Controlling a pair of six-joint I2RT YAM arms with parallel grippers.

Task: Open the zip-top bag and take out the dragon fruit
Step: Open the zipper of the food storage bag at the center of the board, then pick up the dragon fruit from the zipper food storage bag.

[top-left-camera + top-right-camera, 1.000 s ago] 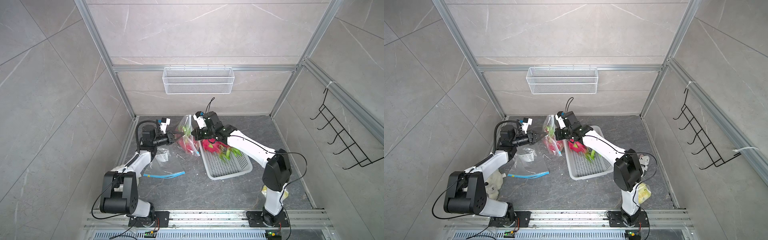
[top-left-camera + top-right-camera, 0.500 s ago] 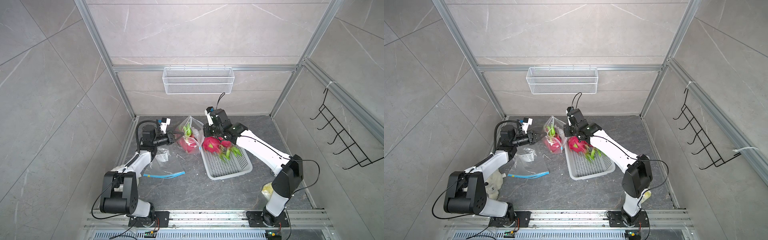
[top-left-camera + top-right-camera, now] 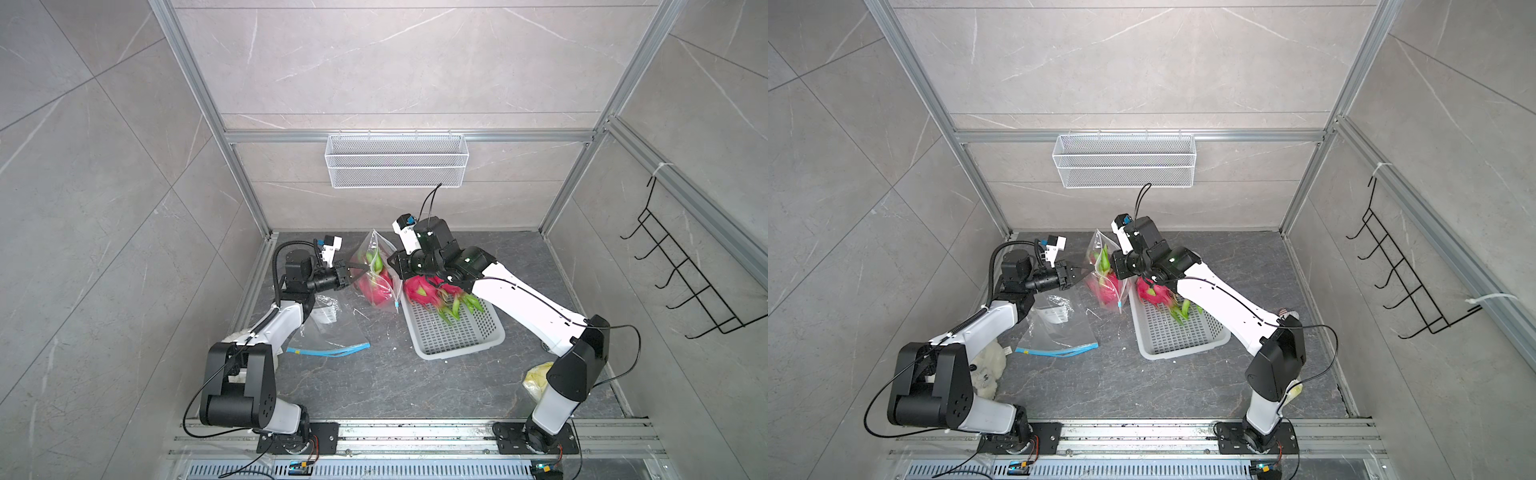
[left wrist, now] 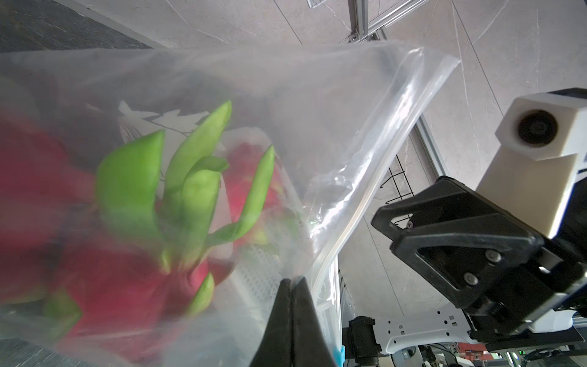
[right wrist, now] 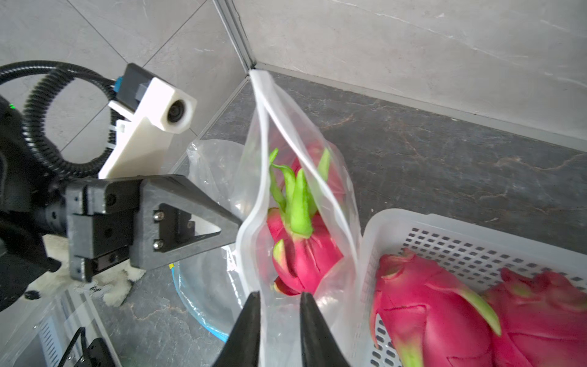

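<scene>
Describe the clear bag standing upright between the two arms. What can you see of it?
The upright zip-top bag is thin, clear, crinkly plastic with a ridged zip strip along its gaping mouth. It stands tall, its bottom seemingly on the dark table, right beside the white basket. At least one dragon fruit, pink with green tips, sits inside. The left gripper pinches one mouth edge. The right gripper, jaws apart, sits at the mouth opposite.
</scene>
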